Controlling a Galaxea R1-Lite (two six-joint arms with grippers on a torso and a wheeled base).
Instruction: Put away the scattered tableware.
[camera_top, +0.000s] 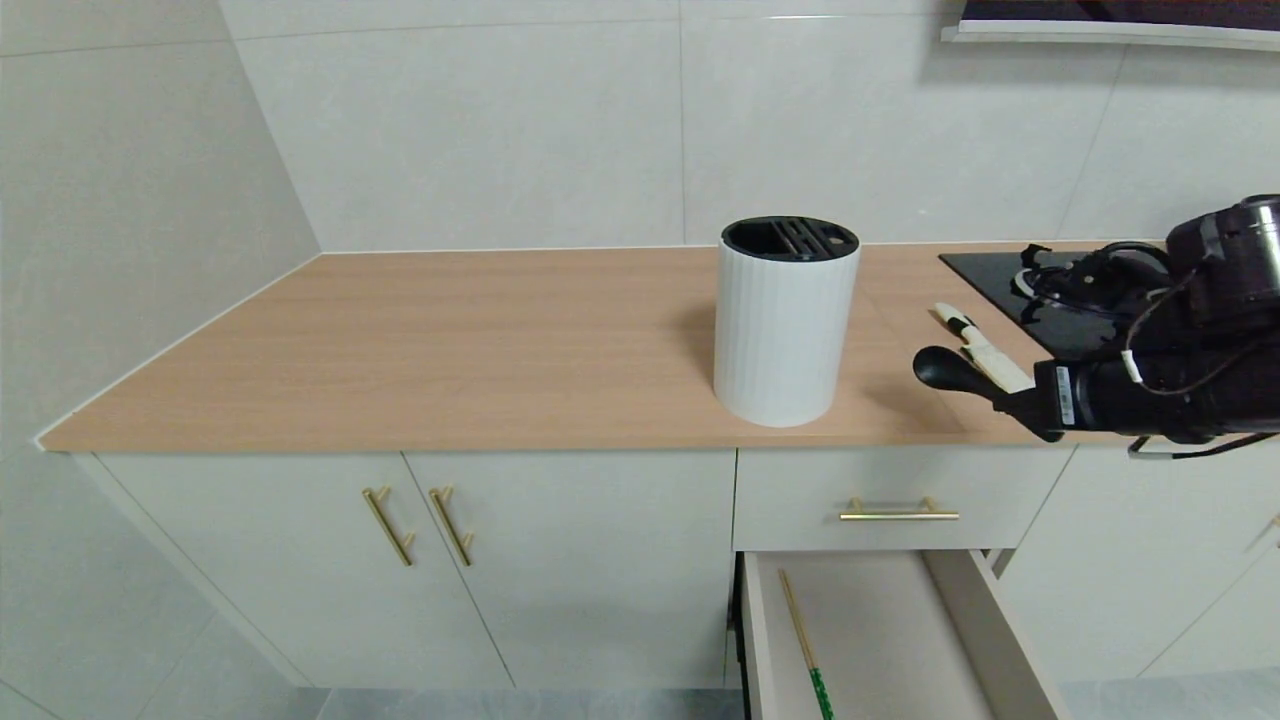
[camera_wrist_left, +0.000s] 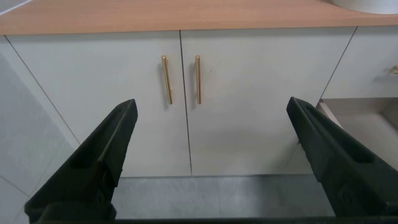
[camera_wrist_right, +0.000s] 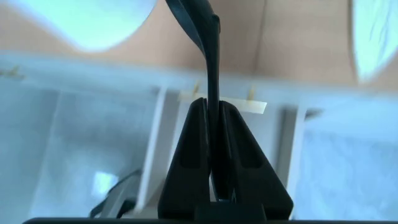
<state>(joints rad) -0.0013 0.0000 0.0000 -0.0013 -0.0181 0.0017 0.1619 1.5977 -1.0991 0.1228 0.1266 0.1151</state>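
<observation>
Stowed: chopsticks (camera_top: 800, 630) are laid in the open drawer (camera_top: 960, 600).
Right gripper (camera_top: 1015, 400): clamped on a black utensil (camera_top: 940, 368).
Left gripper (camera_wrist_left: 211, 130): spread wide, empty.
Outstanding: knife (camera_top: 975, 345), near the bench's (camera_top: 450, 340) right end.

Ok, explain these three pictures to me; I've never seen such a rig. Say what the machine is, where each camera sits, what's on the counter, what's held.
It is a two-armed robot at a kitchen counter. The wide picture comes from its head, looking down; the other two come from its wrists. On the counter stands a white utensil holder with a slotted black top; beside it lies a white utensil, near a black cooktop. Below, an open drawer holds a chopstick. The right gripper is shut on a black spoon. The left gripper is open and empty, facing the cabinet doors.
</observation>
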